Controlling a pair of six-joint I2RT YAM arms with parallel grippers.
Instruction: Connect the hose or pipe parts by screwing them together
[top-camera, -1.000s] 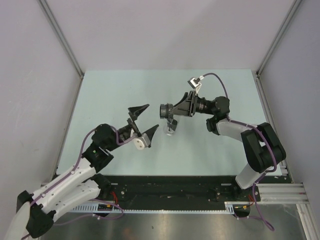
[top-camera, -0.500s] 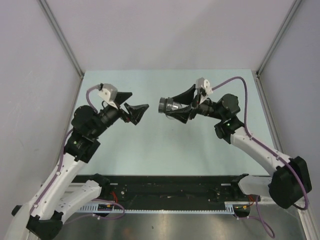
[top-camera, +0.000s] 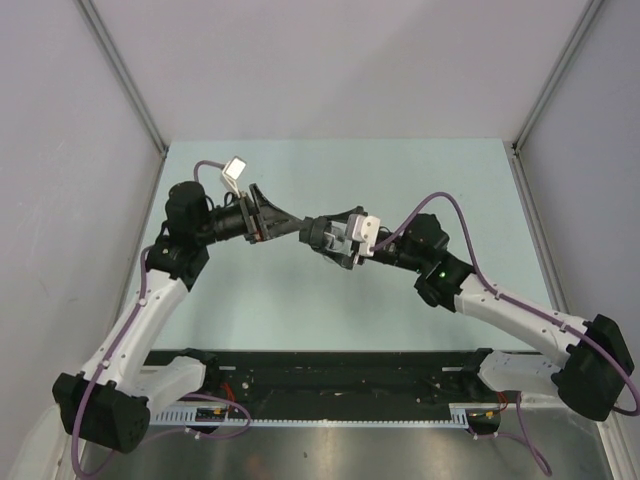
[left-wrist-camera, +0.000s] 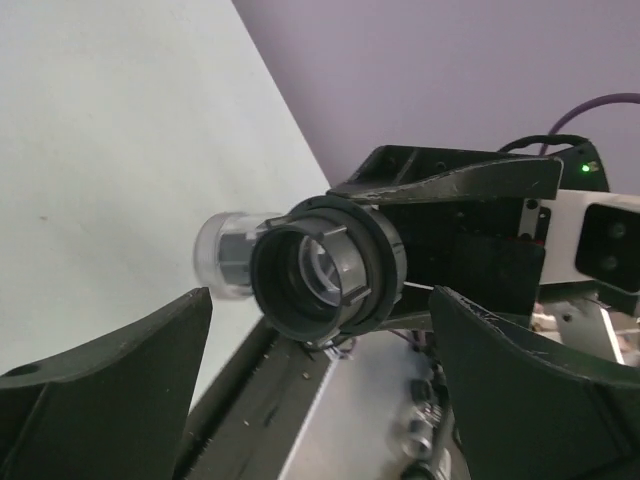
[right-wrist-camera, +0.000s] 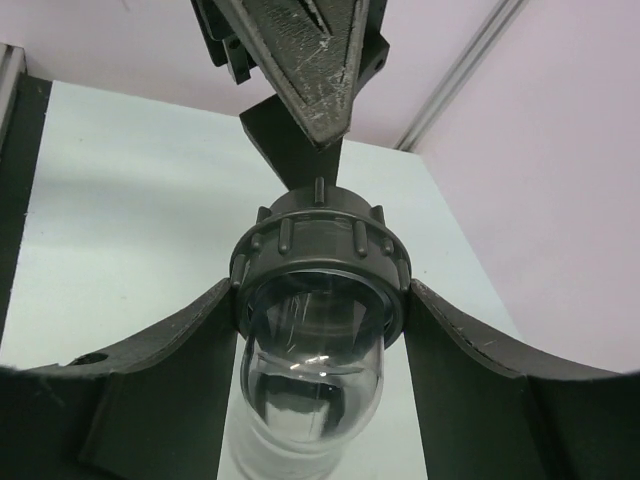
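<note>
While the right gripper (right-wrist-camera: 320, 330) pinches the grey ribbed fitting (right-wrist-camera: 320, 250) with its clear tube (right-wrist-camera: 300, 410) in mid-air, the left gripper (left-wrist-camera: 320, 300) holds its jaws spread at the ring end; whether they touch is hidden.

We see a dark grey nut (right-wrist-camera: 320, 262), ribbed round its rim, on a clear, glassy cylinder (right-wrist-camera: 305, 400). The left gripper (top-camera: 283, 222) and right gripper (top-camera: 325, 236) are matt black. The arms (top-camera: 140, 330) are white with black joints and purple cables (top-camera: 435, 205). The table (top-camera: 330, 310) is pale mint. A green light (top-camera: 440, 272) glows at about four o'clock from the nut.
</note>
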